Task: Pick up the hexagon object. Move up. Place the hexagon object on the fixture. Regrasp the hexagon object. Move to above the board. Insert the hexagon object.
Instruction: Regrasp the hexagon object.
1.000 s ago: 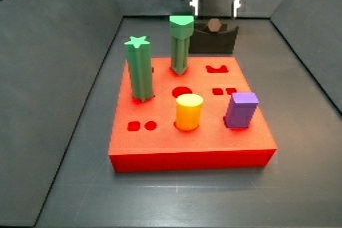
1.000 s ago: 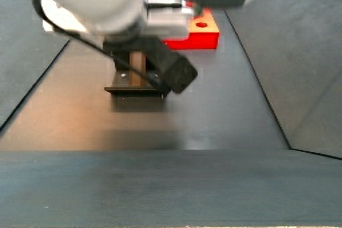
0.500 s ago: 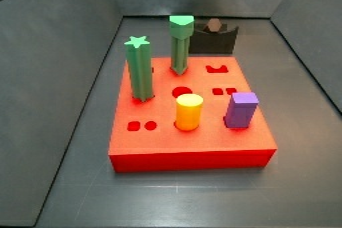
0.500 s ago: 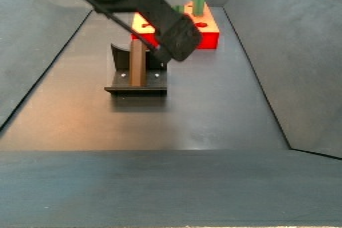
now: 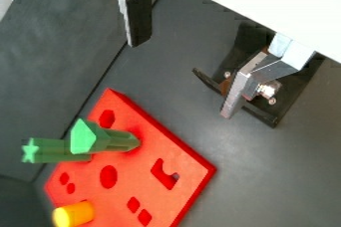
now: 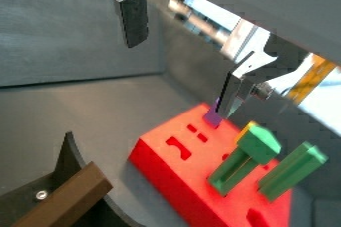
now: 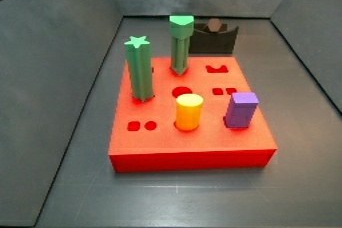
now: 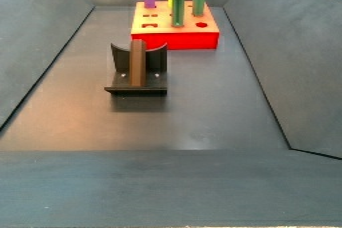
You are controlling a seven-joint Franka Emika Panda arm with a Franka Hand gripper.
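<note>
Peg [image 8: 138, 64] rested at a slant in fixture [image 8: 136, 84], leaning against its back, apart from board [image 8: 174, 30]. Seen too in wrist view [image 6: 60, 202]. Gripper [image 5: 186, 47] hung well above, clear of peg; fingers [image 5: 136, 14] spread wide, nothing between. Out of frame in both side views.

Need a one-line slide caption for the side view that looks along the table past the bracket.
Brown peg leaning in the fixture, red board behind, gripper out of this frame.
</note>
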